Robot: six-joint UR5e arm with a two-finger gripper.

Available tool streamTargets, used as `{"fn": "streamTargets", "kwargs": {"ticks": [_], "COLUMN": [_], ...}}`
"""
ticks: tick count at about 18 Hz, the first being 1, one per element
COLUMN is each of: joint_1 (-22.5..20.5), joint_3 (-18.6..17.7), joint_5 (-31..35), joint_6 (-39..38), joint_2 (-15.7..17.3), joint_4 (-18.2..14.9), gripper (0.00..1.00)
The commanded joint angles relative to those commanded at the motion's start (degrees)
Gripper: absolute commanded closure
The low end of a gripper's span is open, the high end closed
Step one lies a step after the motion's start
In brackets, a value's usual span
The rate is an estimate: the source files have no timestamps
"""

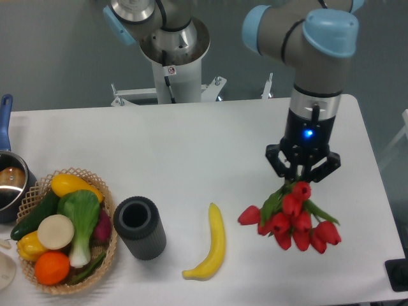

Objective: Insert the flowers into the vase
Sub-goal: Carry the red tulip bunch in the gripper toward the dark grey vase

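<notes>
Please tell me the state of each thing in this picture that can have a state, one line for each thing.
pincer: shut on the flowers' stems, above the table.
flowers: held, hanging with blooms down, not in the vase.
vase: upright, its hollow empty.
basket: upright, full of vegetables and fruit.
banana: lying flat on the table.
pot: upright at the left edge, partly out of view.

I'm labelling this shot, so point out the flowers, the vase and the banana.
flowers [290,222], fixed camera, on the red blooms.
vase [141,237], fixed camera, on its ribbed outer wall.
banana [217,239], fixed camera, on its middle.
</notes>
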State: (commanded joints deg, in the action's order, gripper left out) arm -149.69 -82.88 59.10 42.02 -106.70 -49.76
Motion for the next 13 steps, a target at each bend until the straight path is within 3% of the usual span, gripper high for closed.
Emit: {"fn": "streamTargets", "kwargs": {"ticks": [6,10,13], "joint_1": [1.9,5.1,6.8], "joint_3": [1.9,1.9,1.9], "joint_5": [-20.8,-25.9,-31.9], "joint_6": [-1.0,-4.7,-5.0], "joint_2": [-1.1,-1.6,-2.4], "joint_4": [1.6,8.4,9.7], "gripper": [1.0,0.99,0.97]}}
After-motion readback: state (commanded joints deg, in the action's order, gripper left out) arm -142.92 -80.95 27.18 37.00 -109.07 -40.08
